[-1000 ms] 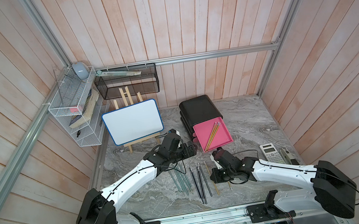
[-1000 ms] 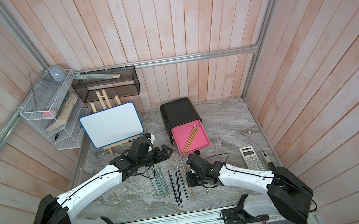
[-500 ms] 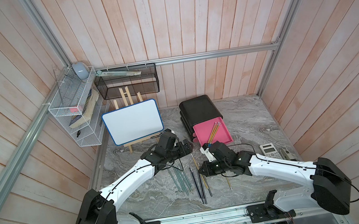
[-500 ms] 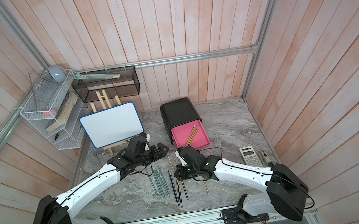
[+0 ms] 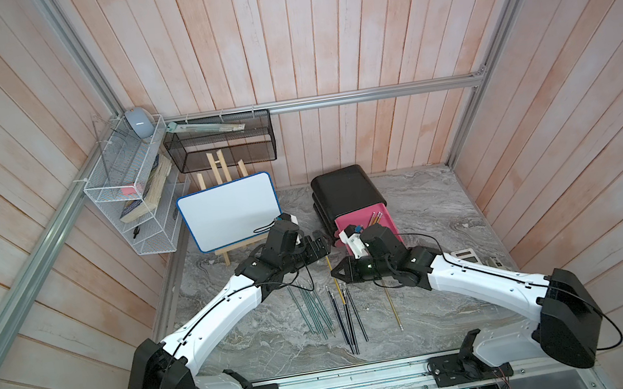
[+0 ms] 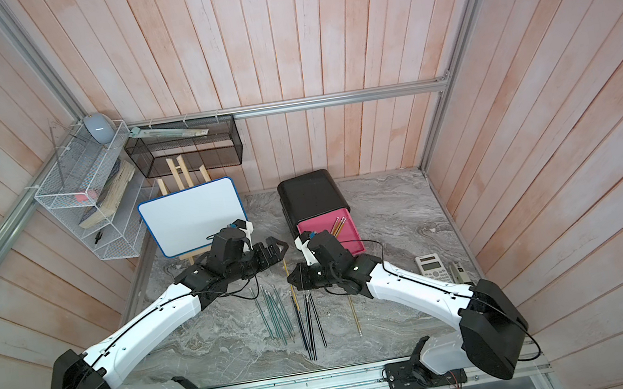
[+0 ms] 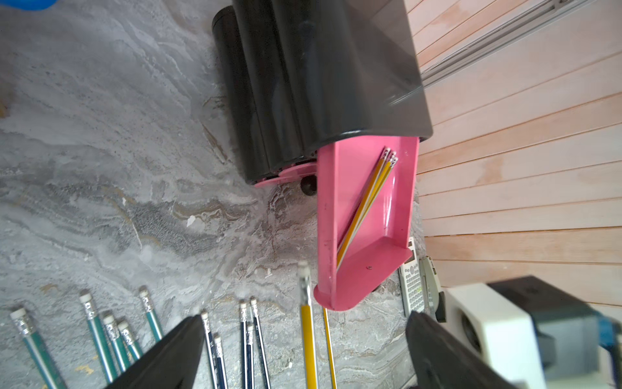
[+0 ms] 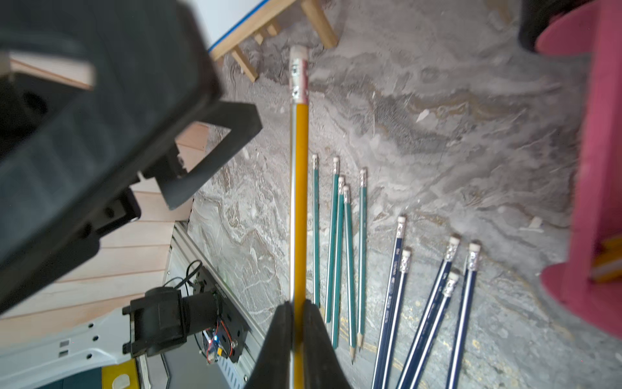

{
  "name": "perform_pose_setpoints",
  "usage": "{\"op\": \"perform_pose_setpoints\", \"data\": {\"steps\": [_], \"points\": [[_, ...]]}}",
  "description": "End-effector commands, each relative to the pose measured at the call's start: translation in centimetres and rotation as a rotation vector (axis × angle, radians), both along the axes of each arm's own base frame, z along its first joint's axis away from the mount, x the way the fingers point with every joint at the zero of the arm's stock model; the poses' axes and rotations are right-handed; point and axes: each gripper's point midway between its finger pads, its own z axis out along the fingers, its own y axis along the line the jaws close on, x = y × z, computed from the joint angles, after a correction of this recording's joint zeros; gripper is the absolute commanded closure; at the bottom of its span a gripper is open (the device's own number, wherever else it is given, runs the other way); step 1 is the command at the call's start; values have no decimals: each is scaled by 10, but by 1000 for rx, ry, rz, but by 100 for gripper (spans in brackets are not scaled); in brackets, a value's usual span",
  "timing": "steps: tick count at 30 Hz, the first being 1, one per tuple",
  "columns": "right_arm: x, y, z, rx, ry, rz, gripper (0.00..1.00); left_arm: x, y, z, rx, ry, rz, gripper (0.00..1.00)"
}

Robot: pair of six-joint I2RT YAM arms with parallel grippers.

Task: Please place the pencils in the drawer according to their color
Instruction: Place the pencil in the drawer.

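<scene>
The right gripper [image 8: 298,331] was clamped on the shaft of one yellow pencil [image 8: 299,188]. It held the pencil above the marble table [image 5: 419,205], eraser end toward the whiteboard easel [image 5: 229,211]. The left gripper [image 6: 279,248] stood with its jaws wide apart, holding nothing, just beside that eraser end.

The black drawer cabinet [image 5: 346,190] sat at the back of the table. Its top pink tray [image 7: 346,188] was pulled out and contained three yellow pencils [image 7: 367,202]. In both top views the right wrist overlapped the tray's front edge.

On the table lay five teal pencils [image 8: 336,252], five dark-blue pencils [image 8: 427,303] and one further yellow pencil [image 5: 393,308]. A calculator [image 5: 465,256] lay well apart from them, beside the right arm.
</scene>
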Motion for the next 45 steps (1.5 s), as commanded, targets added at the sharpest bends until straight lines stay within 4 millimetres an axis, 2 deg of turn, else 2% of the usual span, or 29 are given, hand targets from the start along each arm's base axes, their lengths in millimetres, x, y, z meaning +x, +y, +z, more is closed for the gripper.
{"op": "perform_pose_setpoints", "data": {"steps": [1,10,17,25,29,38,41,45], "points": [[21,-7,24,67,-37,-50,100,3,1,14,12,-38,-11,0],[69,-69,32,147,-36,-288,100,7,-10,20,18,-54,-55,0],[88,-101,22,194,-3,-406,100,7,-25,22,19,-56,-91,0],[94,-114,4,224,42,-478,100,6,-30,22,20,-58,-102,0],[105,-120,0,227,45,-512,100,6,-32,21,17,-56,-103,0],[126,-117,-9,225,61,-527,100,2,-36,18,21,-48,-116,0],[128,-115,-5,231,57,-517,79,1,-36,18,23,-49,-119,0],[126,-115,5,225,38,-505,67,1,-36,16,29,-49,-118,0]]}}
